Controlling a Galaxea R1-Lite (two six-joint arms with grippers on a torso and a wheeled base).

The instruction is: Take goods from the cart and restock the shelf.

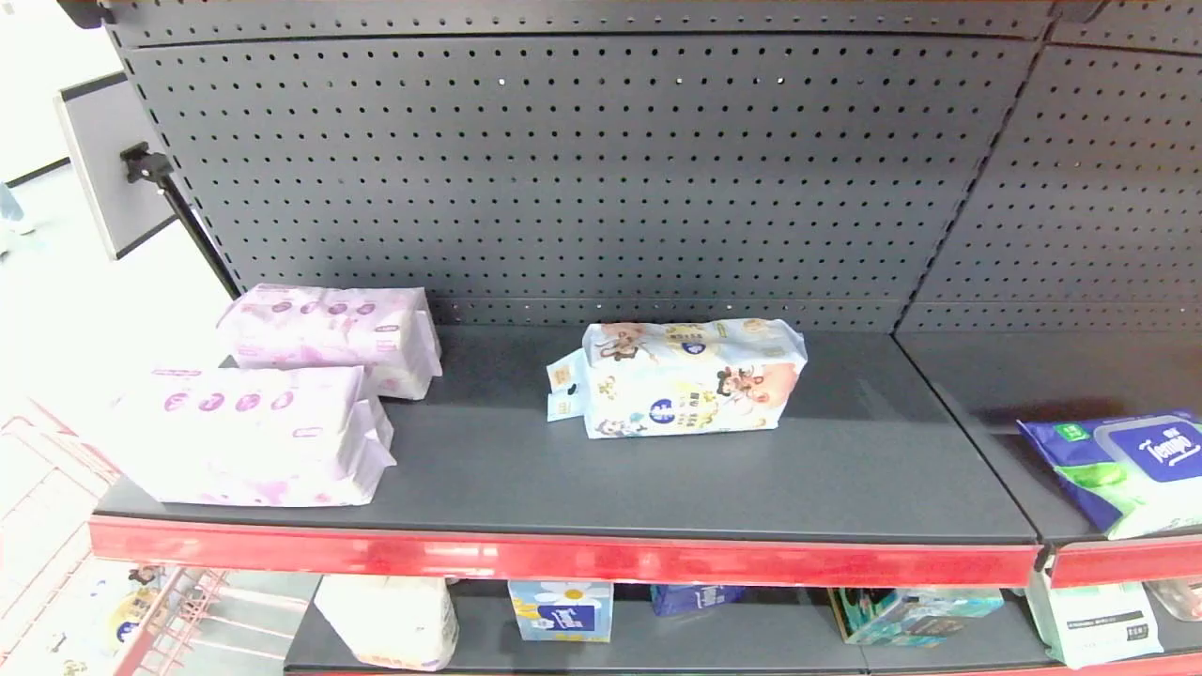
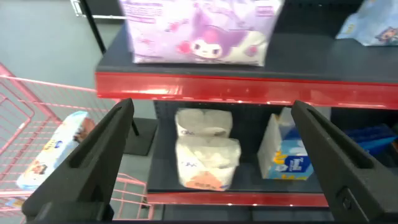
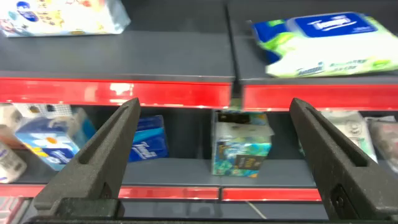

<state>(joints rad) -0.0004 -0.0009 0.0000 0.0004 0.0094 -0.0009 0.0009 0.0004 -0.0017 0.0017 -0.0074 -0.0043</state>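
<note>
Running with left gripper [image 2: 211,112] and right gripper [image 3: 214,109] both spread wide, empty. Spotting cartoon-print tissue pack [image 2: 53,149] in pink cart [image 2: 18,106] off shelf [image 1: 563,554] left end. Expect light, soft, slippery film; grab across narrow middle, gently.

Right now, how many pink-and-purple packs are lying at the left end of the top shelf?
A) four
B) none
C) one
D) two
D: two of them lie on the shelf there, a front pack near the red edge and a rear pack close behind it by the back panel.
</note>
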